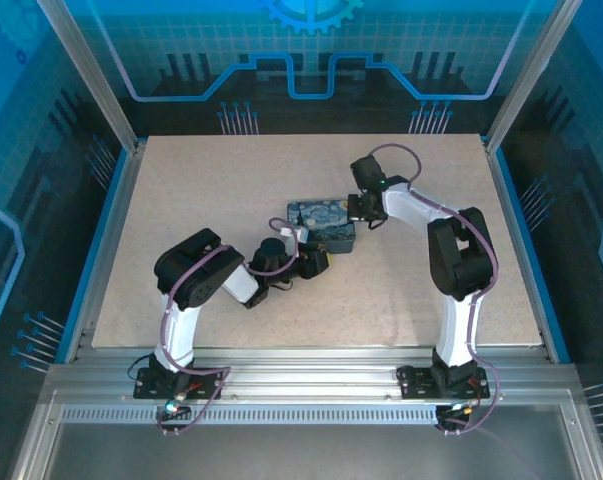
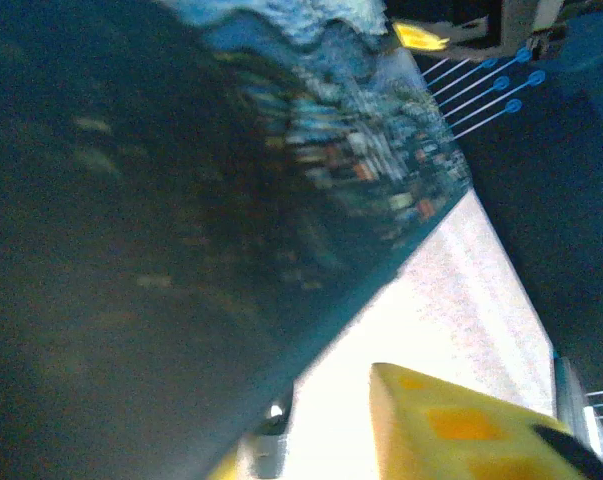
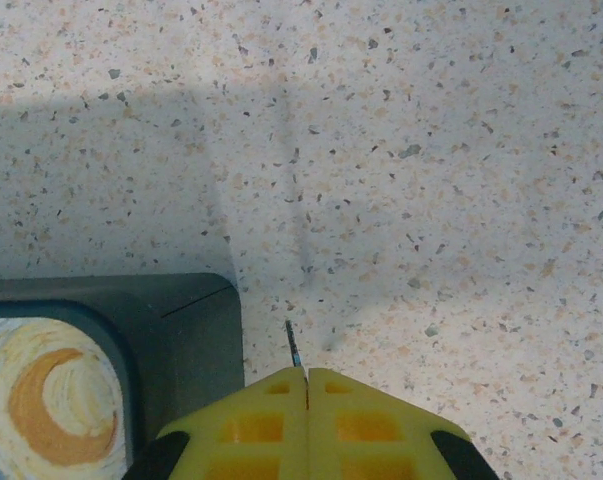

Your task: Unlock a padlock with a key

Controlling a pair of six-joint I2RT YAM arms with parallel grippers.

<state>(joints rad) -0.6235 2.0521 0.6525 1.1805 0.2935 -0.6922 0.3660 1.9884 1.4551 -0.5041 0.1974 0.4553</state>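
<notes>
In the left wrist view the tin (image 2: 181, 250) sits so close that its painted side smears into a dark blur, and it runs off the left and top edges. The bottom edge cuts the left gripper (image 2: 346, 455): we see part of one yellow finger (image 2: 461, 430) and a mere sliver of the other. A small yellow patch (image 2: 419, 37) at the top is too blurred for us to name. In the right wrist view the key (image 3: 292, 343) gives us a thin tip. The rest of it is buried between the closed fingers of the right gripper (image 3: 306, 372), themselves cropped below.
</notes>
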